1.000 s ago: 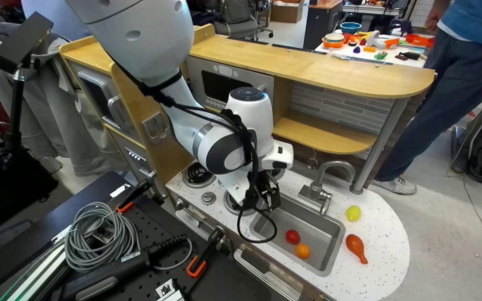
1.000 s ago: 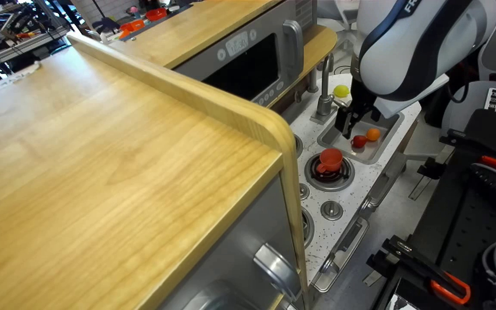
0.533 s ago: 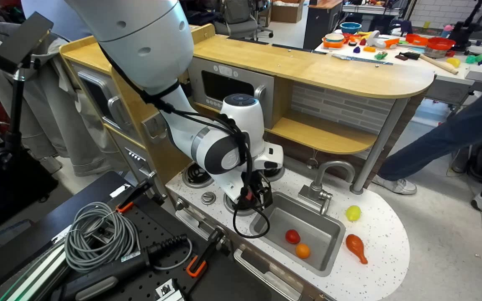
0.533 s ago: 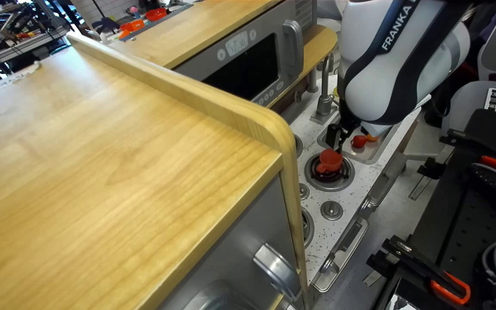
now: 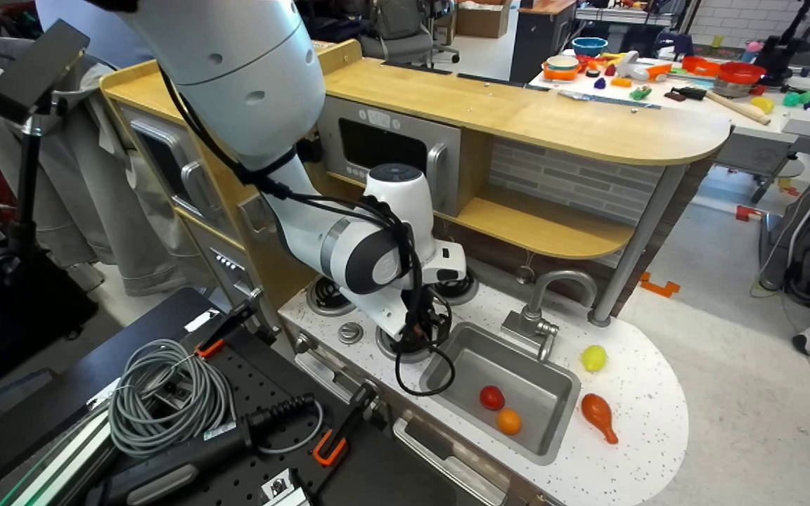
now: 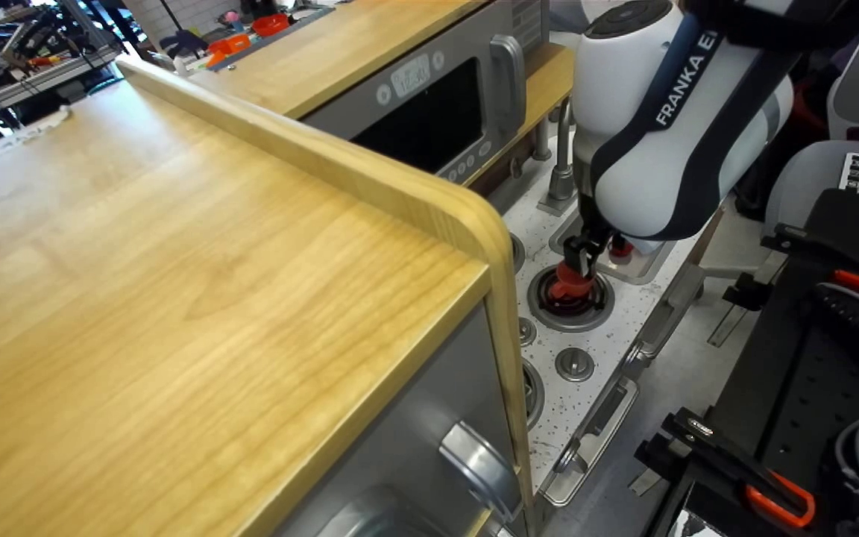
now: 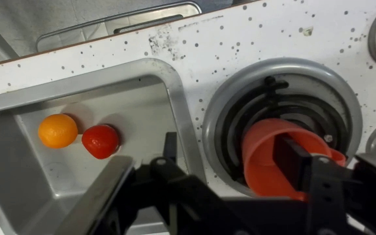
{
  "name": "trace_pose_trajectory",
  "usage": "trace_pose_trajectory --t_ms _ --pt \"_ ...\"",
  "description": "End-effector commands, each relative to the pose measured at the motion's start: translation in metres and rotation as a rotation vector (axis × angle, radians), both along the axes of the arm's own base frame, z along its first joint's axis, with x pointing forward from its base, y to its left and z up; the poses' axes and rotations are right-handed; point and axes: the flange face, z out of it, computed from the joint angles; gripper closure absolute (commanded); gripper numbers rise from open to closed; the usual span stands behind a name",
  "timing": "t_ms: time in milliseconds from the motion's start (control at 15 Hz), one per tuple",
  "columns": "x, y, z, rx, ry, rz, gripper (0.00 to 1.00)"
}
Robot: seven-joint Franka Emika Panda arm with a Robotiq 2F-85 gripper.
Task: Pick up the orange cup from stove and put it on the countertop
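"Where's the small round red-orange plastic cup?"

"On a silver-ringed black burner of the white toy stove."

"And the black 2-finger gripper?"

"Spread, grasping nothing. In the wrist view, 1 finger overlaps the cup's mouth, how deep I can't tell; its partner stands outside, toward the grey rectangular sink. The cup's sink-side wall appears between those 2, so closing should pinch it; the handle points away."

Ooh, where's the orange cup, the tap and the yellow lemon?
Orange cup (image 7: pixel 262 160), in the wrist view: its inside surface.
Tap (image 5: pixel 536 302), in an exterior view: its upright pipe.
Yellow lemon (image 5: pixel 593 358), in an exterior view: its middle.
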Motion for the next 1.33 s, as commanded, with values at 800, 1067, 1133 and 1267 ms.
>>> trace_pose_trajectory --t_ms 800,1067,1133,1267 --pt "0.005 -0.019 0.021 0.047 0.048 0.027 0.99" --pt "0.004 -0.035 0.035 0.075 0.053 0.017 0.99" --pt "0.005 -0.040 0.039 0.083 0.049 0.012 0.99" --pt "0.006 -0.053 0.046 0.091 0.041 -0.009 0.99"
